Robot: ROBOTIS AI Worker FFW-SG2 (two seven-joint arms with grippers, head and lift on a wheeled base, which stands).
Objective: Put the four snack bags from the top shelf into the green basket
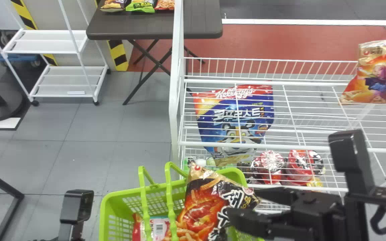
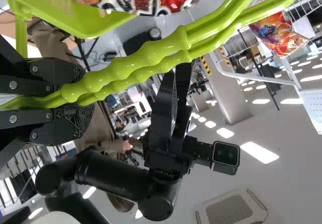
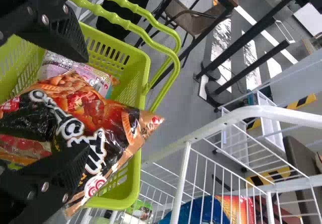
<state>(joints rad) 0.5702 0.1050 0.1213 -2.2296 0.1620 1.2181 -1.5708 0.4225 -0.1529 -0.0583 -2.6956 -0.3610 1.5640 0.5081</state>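
Over the near part of the green basket (image 1: 129, 190), the black-and-orange snack bag (image 3: 108, 118) slanted across the opening, its gold end jutting past the rim on the shelf side. The right gripper (image 3: 84, 105) stood at that side of the basket, its fingers spread wide around the bag without clamping it; whether one brushed the film could not be told. The left gripper (image 2: 80, 99) was closed on the basket's handles (image 2: 126, 65). The step seemed to be settling this bag: best to tip the jutting end inward, keep the basket level, then lift off cleanly, lest the bag slide out. Another snack bag (image 1: 379, 75) stood beyond the basket, to its right, on the top shelf, cut off by the head view's edge. Inside, the slanting bag partly covered a pink pack (image 3: 75, 73), making the count uncertain.
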